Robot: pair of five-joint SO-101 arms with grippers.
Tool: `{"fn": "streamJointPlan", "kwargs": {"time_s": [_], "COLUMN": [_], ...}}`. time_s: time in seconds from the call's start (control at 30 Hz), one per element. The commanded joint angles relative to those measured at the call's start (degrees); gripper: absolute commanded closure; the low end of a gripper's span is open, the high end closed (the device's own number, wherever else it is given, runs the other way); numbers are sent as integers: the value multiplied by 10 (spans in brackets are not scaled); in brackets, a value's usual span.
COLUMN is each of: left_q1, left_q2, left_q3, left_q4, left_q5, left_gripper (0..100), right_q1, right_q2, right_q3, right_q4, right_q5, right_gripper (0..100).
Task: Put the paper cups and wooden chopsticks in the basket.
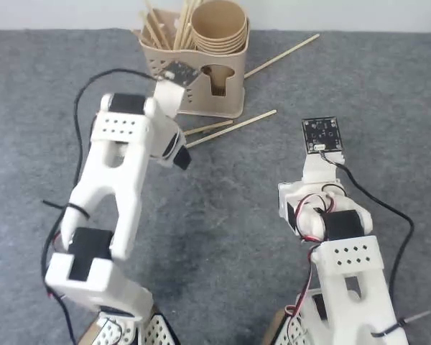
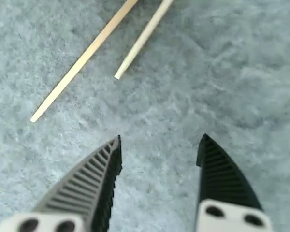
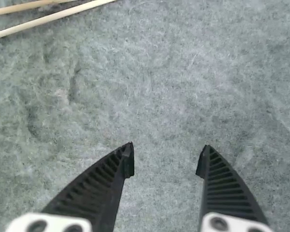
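While it is hanging just above the grey mat (image 1: 223, 244) at the lower right of the high view, the right gripper (image 3: 166, 153) is standing partly open and holding nothing. Farther up, left of centre, the left gripper (image 2: 159, 141) is also partly open and empty. Its tips are pointing toward the near ends of two loose chopsticks (image 2: 82, 60), which are lying side by side, close but apart, on the mat just in front of the basket (image 1: 233, 99). A third chopstick (image 1: 281, 55) is lying beside the basket's right side, running toward the upper right. These sticks are probably handling as light, stiff, thin and smooth pieces, prone to rolling or pivoting, so a pinch near the middle is likely serving best. At the upper centre the basket is holding a bundle of chopsticks (image 1: 161, 29) in its left compartment and a nested stack of paper cups (image 1: 219, 25) in its right one.
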Motion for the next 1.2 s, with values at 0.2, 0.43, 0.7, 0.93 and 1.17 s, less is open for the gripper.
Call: {"fn": "streamJointPlan", "kwargs": {"time_s": [0.2,0.43,0.7,0.93,1.17], "left_q1": [-24,-7,-11,-7,-5], "left_q2": [-36,-24,130,227,252], "left_q3": [165,160,18,-85,-119], "left_q4": [-317,-376,-326,-303,-258], "left_q5": [-15,-15,-29,-33,-34], "left_gripper": [754,752,754,754,763], "right_q1": [-13,-26,-26,-25,-24], "right_q2": [-9,-15,-15,-15,-15], "right_q3": [-4,13,14,16,16], "right_q4": [-6,-11,-11,-11,-11], "right_q5": [-9,-7,-5,-4,-4], "right_gripper": [775,775,775,775,775]}}
